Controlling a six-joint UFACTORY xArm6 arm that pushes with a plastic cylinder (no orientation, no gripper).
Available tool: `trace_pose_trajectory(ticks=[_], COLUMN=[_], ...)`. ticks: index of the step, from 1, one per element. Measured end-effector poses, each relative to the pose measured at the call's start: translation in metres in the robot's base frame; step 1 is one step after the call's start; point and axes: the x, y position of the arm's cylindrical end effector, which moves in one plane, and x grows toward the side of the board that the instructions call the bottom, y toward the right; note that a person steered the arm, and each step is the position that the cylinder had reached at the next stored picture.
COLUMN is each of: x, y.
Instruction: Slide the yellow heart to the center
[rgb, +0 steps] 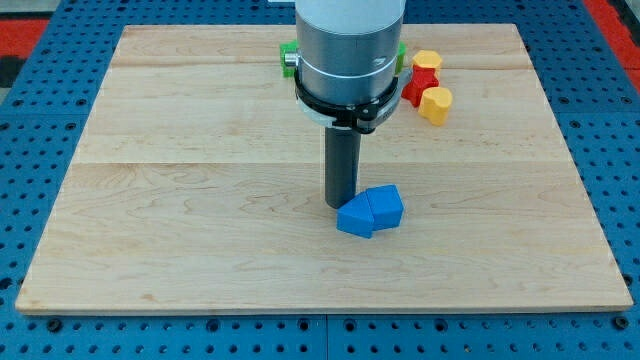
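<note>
Two yellow blocks lie near the view's top right. The lower one (436, 104) looks like the yellow heart. The upper one (427, 60) has a shape I cannot make out. A red block (419, 86) sits between them and touches both. My tip (343, 206) rests on the board near its middle, well to the lower left of the yellow heart. Two blue blocks sit together just right of and below the tip: one (355, 219) is against it, the other (386, 205) is on its right.
The wooden board (180, 200) lies on a blue perforated table. Two green blocks, one (288, 58) left and one (401, 52) right, peek out from behind the arm's grey body (345, 50) at the view's top.
</note>
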Motion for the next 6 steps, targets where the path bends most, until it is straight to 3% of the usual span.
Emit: trace_pose_trajectory(ticks=[2,4,5,6], x=[-0.063,-0.068,-0.106,-0.132], y=[-0.005,0.173,0.188,0.159])
